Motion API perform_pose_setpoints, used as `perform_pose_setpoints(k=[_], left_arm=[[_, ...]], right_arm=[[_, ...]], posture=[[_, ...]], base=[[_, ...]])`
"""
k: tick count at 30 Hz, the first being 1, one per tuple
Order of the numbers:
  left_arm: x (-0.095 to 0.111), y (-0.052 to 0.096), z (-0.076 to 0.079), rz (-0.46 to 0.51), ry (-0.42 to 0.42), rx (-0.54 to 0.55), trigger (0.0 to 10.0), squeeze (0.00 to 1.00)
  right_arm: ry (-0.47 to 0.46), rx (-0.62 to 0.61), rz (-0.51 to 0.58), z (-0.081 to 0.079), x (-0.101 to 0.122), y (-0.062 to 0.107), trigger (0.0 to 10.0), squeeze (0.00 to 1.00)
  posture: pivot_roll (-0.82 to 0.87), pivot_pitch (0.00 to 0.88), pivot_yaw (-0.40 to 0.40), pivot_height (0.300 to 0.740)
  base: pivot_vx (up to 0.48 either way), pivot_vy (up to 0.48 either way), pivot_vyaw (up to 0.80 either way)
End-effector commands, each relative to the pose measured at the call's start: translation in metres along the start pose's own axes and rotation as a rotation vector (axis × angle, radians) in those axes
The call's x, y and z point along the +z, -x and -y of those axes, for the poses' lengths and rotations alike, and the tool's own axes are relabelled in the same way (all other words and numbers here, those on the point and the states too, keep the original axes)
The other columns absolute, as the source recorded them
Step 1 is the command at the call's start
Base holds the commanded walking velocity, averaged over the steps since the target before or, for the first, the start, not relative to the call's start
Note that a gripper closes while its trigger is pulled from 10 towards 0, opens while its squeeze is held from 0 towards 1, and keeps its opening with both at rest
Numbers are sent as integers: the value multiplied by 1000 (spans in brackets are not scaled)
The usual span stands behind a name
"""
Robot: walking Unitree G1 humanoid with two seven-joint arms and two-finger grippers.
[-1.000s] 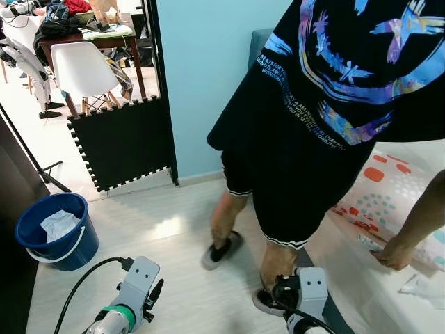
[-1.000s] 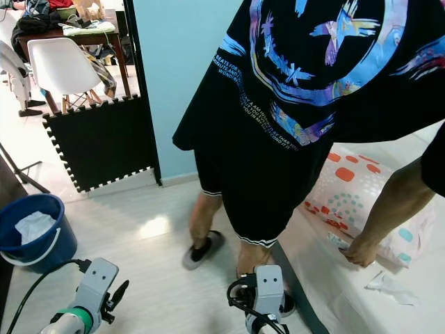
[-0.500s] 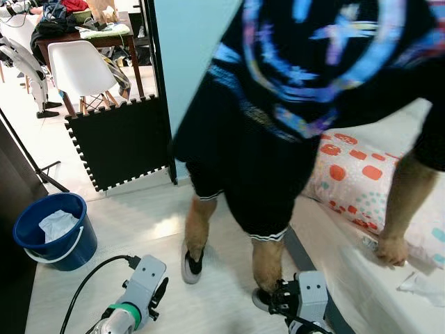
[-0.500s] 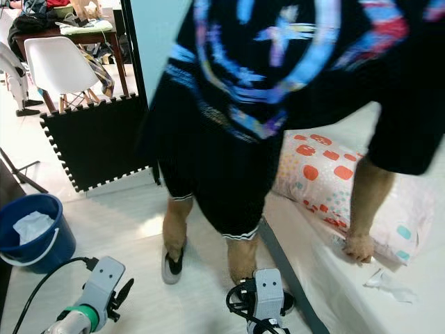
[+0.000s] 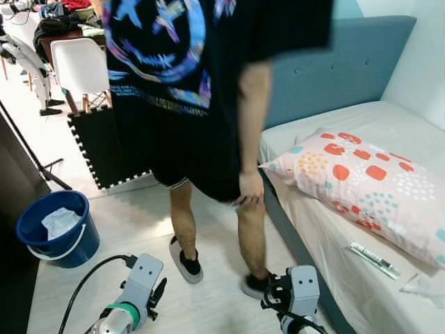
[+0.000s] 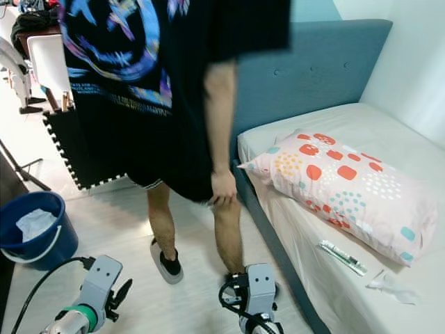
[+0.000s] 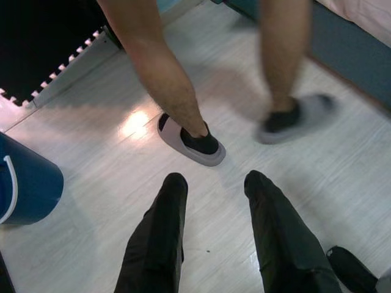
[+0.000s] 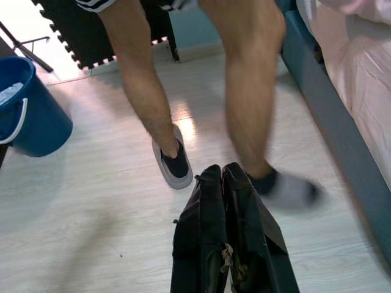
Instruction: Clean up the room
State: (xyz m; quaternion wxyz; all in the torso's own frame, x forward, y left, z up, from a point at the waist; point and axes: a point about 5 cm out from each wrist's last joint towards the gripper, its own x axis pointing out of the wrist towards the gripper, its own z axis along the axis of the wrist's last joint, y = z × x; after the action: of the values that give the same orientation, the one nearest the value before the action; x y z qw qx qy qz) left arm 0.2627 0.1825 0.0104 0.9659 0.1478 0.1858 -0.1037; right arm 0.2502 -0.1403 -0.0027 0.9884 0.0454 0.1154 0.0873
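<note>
Pale wood-look floor (image 5: 132, 229) underfoot, a blue upholstered bed (image 5: 334, 76) along the robot's right with a white sheet, and a doorway at the far left opening onto a white chair (image 5: 80, 66) and a cluttered table. A second ago the person (image 5: 201, 90) in the black printed T-shirt was bent over the bed with a hand down on the sheet beside the pillow; now they are upright and further left, arm hanging, hand (image 5: 249, 189) at thigh level and clear of the bed. That opens up the headboard and the whole spotted pillow (image 5: 361, 184), which were mostly covered before. Their grey slippers stand on the floor between the two arms.

On the sheet below the pillow lies a small tube-like item (image 5: 373, 256), and near it, toward the edge of view, a crumpled scrap of white wrapper (image 5: 424, 285). What the tube is exactly I can't make out.

At the left, the blue bucket (image 5: 49, 233) sits on the floor by a dark panel, with a wad of white paper (image 5: 60, 223) inside it.

Both arms are low over the floor. The left gripper (image 7: 214, 235) has its fingers spread apart, nothing between them. The right gripper (image 8: 221, 226) has its fingers pressed together, holding nothing.
</note>
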Motion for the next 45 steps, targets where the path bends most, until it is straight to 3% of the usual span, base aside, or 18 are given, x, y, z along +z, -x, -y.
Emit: perform_pose_setpoints(k=[1,12,27,45], left_arm=[[-5,3,0,-19,13,0,10000,0],[-4,2,-2,-26,55,31,10000,0],[12,-7,6,9,109,6,10000,0],[20,-11,3,40,95,34,10000,0]], right_arm=[[-6,4,-35,-1,-7,3,10000,0],[-4,17,-32,-4,-4,-1,10000,0],[6,10,-20,-2,-1,-2,10000,0],[6,39,-18,-10,1,-7,10000,0]], posture=[[-133,44,46,740],[-146,44,46,740],[-153,29,41,740],[-142,22,40,740]], base=[[0,0,0],[0,0,0],[0,0,0],[0,0,0]])
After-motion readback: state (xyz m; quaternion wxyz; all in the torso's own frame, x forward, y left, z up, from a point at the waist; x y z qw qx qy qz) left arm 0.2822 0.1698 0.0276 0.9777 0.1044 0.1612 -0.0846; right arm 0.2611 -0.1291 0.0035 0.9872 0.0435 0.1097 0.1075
